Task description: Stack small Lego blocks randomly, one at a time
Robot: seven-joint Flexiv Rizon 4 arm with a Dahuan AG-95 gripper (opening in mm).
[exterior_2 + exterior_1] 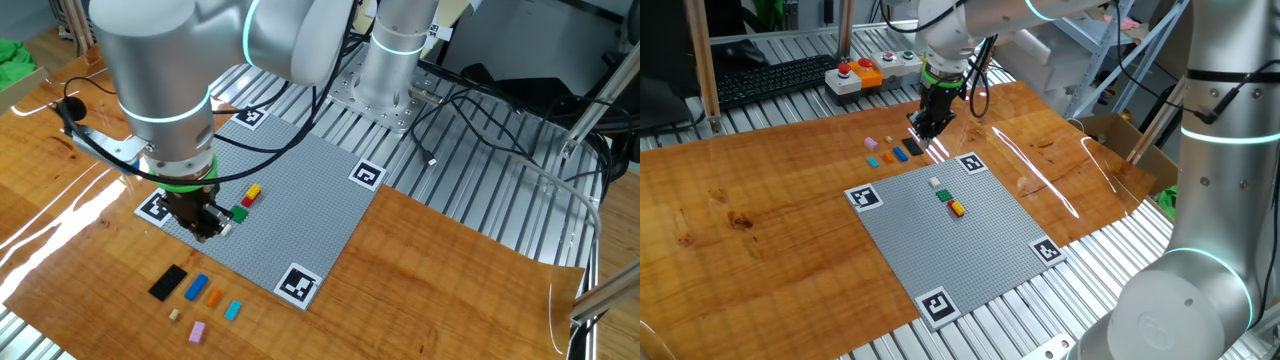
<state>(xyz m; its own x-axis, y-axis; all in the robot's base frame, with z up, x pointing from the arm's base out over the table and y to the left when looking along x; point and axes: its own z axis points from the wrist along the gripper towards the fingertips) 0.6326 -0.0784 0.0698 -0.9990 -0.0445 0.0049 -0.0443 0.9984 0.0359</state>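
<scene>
Six loose blocks beside claw

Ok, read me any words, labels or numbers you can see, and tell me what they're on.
No readable words, brands or numbers in either view.
Grey baseplate: four black-and-white square markers at its corners, patterns only, no letters.
Push-button box: any labels too small to read.

No readable text, only black-and-white square markers on grey baseplate corners
</scene>
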